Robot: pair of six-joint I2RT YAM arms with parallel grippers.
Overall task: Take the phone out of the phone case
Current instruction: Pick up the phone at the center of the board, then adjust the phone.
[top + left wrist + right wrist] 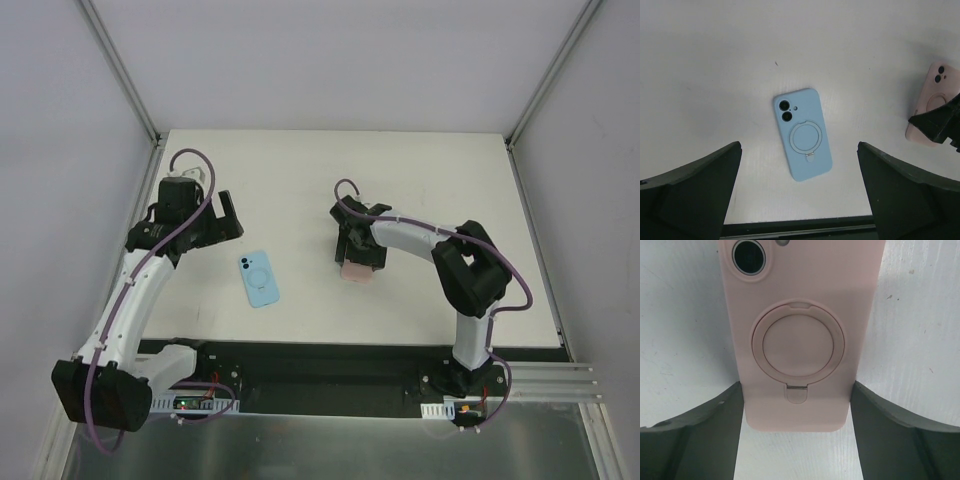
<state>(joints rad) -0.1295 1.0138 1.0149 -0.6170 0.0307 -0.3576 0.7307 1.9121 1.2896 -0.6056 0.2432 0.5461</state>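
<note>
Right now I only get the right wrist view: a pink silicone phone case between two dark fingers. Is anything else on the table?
Observer: Yes. A light blue silicone phone case with a ring stand lies flat, back side up, to the left of the pink silicone phone case and not touching it.
Operator: Is the other arm holding it?
Observer: No. The left end effector is open and sits farther from the arm bases than the blue case, clear of it.
Operator: How does my arm look from above?
Observer: The right end effector covers the pink case's far end, so only the near end shows.
</note>
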